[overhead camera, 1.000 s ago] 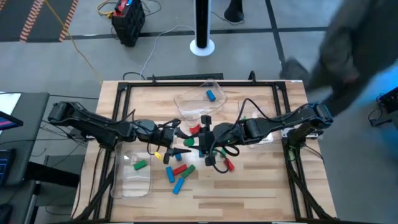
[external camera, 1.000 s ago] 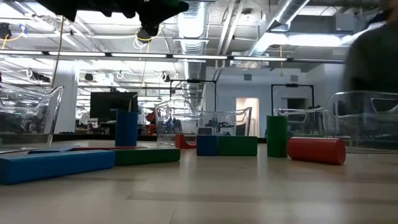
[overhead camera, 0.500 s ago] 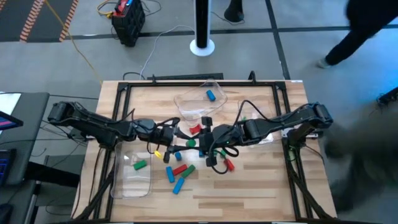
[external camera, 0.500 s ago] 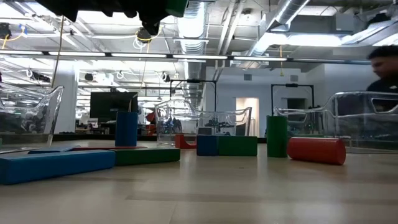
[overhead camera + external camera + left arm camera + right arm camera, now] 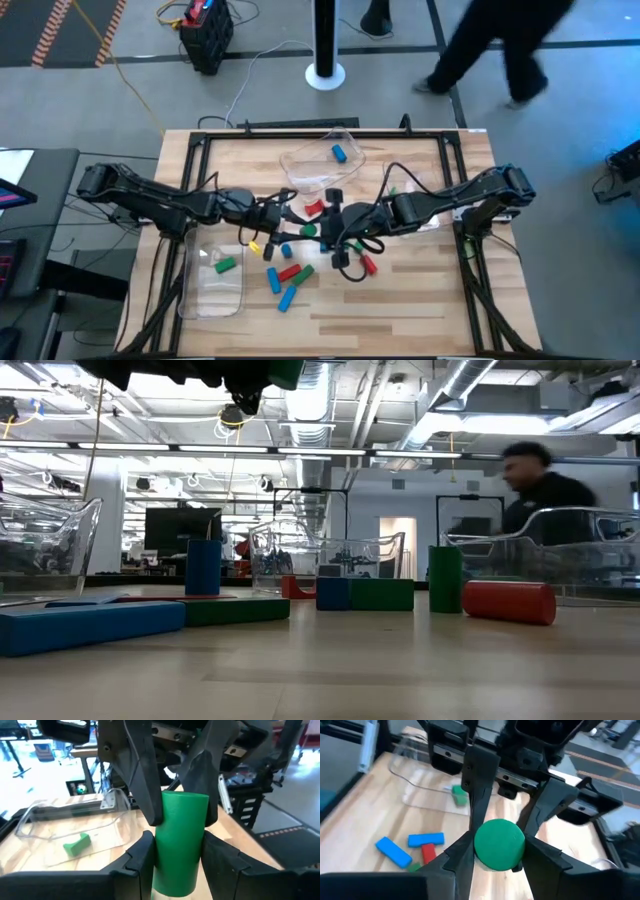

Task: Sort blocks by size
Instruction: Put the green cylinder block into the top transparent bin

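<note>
Blue block (image 5: 339,153) in far tray (image 5: 300,165), green block (image 5: 224,265) in near-left tray (image 5: 205,295)

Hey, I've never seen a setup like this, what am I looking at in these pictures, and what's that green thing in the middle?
This is a robot with two dark arms at a wooden table. One picture looks straight down, one looks level across the tabletop, and two come from cameras on the wrists.

Small red, green and blue blocks lie scattered on the table, with clear plastic trays among them; one tray holds a green block, another a blue one.

The green thing is a green cylinder. The arms meet mid-table, and both the left gripper and the right gripper have their fingers on it, so it looks like a handover. A person walks past behind the table.
</note>
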